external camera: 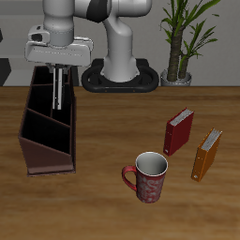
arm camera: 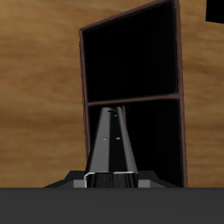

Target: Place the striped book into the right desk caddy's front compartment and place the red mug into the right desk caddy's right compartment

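Observation:
My gripper (external camera: 60,75) hangs over the right desk caddy (external camera: 47,157), a long dark reddish-brown box with slanted dividers. It is shut on the striped book (external camera: 62,94), which hangs upright with its lower end down among the caddy's walls. In the wrist view the book (arm camera: 114,144) shows edge-on as a grey-black strip running out from the gripper (arm camera: 112,178), just beside a caddy divider (arm camera: 131,98). I cannot tell which compartment it is in. The red mug (external camera: 148,176) stands upright on the table, apart from the caddy and nearer the front edge, handle toward the caddy.
A red book (external camera: 177,131) and an orange book (external camera: 207,154) stand upright on the far side of the mug from the caddy. A potted plant (external camera: 183,37) and the robot's base (external camera: 122,73) are at the table's back.

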Motion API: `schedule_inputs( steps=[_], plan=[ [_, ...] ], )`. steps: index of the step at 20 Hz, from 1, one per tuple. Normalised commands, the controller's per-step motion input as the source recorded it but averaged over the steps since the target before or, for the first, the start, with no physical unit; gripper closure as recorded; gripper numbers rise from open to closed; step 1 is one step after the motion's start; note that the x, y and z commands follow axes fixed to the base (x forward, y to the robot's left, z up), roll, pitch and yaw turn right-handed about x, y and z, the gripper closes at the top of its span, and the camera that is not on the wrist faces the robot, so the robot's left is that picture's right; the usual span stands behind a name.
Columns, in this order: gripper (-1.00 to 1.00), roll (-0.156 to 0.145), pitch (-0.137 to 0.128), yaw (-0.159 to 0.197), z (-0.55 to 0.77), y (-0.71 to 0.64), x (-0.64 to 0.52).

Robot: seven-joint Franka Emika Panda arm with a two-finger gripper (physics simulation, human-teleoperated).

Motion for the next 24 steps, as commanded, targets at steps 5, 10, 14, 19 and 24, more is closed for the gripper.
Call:
schedule_inputs(
  steps=[5,10,14,19,24],
  plan=[
    [1.00,0.014,0.039,-0.017,-0.08,0.01,0.04],
    [1.00,0.042,0.057,0.000,-0.07,-0.01,0.03],
    [1.00,0.017,0.074,0.004,-0.15,0.00,-0.01],
    [1.00,-0.010,0.015,0.016,-0.03,-0.02,-0.02],
    [1.00,-0.007,0.032,0.005,-0.10,-0.06,0.03]
  ],
)
